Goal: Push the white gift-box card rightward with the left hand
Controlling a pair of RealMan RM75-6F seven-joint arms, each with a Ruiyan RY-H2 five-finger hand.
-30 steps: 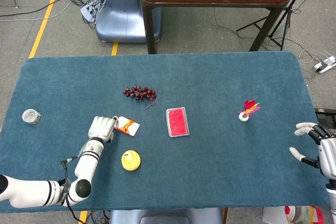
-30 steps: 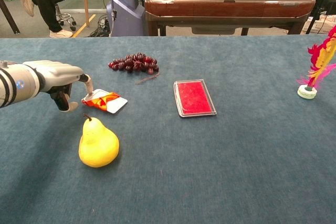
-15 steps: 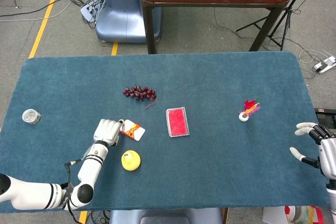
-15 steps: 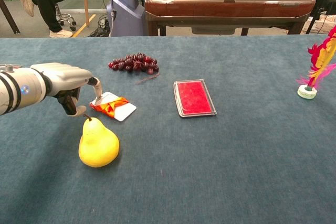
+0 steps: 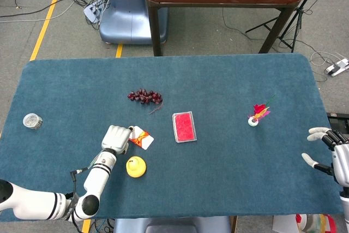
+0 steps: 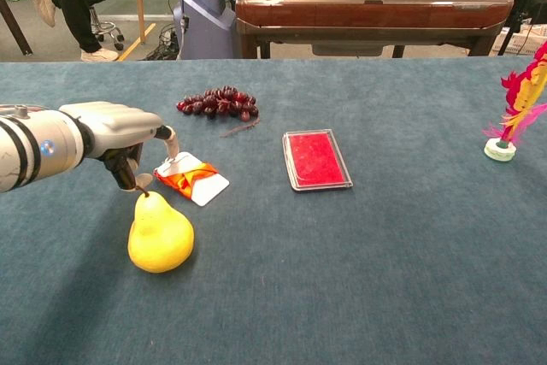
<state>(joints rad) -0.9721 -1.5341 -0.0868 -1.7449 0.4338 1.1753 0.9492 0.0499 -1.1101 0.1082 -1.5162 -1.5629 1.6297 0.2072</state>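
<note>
The white gift-box card (image 5: 141, 137) (image 6: 193, 181), printed with an orange-red ribbon, lies flat on the blue table left of centre. My left hand (image 5: 116, 137) (image 6: 120, 134) is at the card's left edge, fingers curled downward, one fingertip touching that edge. It holds nothing. My right hand (image 5: 330, 154) hovers at the table's far right edge with fingers spread and empty; the chest view does not show it.
A yellow pear (image 5: 136, 166) (image 6: 159, 232) stands just in front of the card and beside my left hand. A red card case (image 5: 184, 126) (image 6: 316, 160) lies right of the card. Dark grapes (image 5: 145, 96), a feathered shuttlecock (image 5: 257, 114) and a small tape roll (image 5: 32, 120) sit further off.
My left hand has moved rightward and slightly toward me, sliding the card along with it. The card now lies closer to the red case. The right hand has stayed put.
</note>
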